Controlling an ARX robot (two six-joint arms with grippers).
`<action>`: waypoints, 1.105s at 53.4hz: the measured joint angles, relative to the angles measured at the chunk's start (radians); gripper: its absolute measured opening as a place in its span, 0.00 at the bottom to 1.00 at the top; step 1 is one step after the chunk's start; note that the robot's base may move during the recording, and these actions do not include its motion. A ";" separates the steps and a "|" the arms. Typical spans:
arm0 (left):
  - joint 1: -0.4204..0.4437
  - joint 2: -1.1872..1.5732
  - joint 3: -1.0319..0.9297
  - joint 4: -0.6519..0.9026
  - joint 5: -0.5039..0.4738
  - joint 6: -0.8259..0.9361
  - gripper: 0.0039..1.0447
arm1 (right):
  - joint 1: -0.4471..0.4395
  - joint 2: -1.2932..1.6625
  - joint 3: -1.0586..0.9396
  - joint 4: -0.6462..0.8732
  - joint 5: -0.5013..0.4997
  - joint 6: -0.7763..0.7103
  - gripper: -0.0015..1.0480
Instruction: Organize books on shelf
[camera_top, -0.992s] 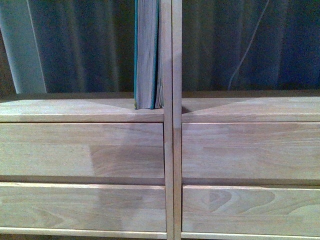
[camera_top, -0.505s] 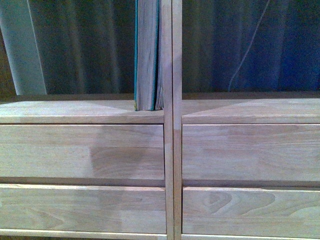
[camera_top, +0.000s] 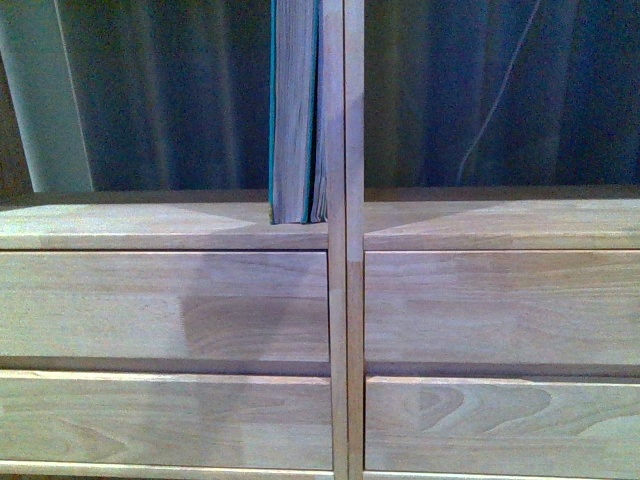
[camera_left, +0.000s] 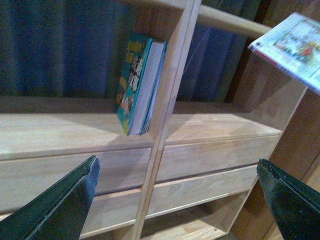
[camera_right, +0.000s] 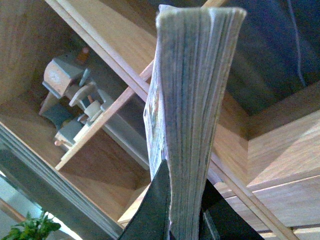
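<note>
The teal book (camera_top: 293, 110) stands upright on the pale wood shelf (camera_top: 150, 225), against the central upright of the left column. It also shows in the left wrist view (camera_left: 137, 82), leaning slightly. My left gripper (camera_left: 177, 200) is open and empty, in front of the drawer fronts, its fingers (camera_left: 65, 205) wide apart. My right gripper (camera_right: 182, 220) is shut on the white book (camera_right: 192, 100), which I see page edges on, held upright. The white book's cover also shows in the left wrist view (camera_left: 295, 47), raised beside the right column. Neither gripper shows in the front view.
A dark curtain (camera_top: 170, 90) hangs behind the backless compartments. Two drawer fronts (camera_top: 160, 305) sit under each column. A darker brown panel (camera_left: 300, 150) stands beside the shelf. A wooden toy (camera_right: 70, 100) sits in a compartment, and a green plant (camera_right: 30, 231) shows at the edge.
The shelf sits slightly lower in the front view than one second ago. The teal book has not moved on the shelf.
</note>
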 joint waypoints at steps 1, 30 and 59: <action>-0.012 0.015 0.021 0.002 -0.001 -0.016 0.93 | 0.006 0.005 0.004 0.002 0.002 -0.003 0.07; -0.509 0.365 0.291 0.324 -0.048 -0.502 0.93 | 0.194 0.104 0.119 0.066 0.091 -0.059 0.07; -0.729 0.630 0.329 0.775 -0.243 -0.865 0.93 | 0.224 0.143 0.182 0.117 0.098 -0.002 0.07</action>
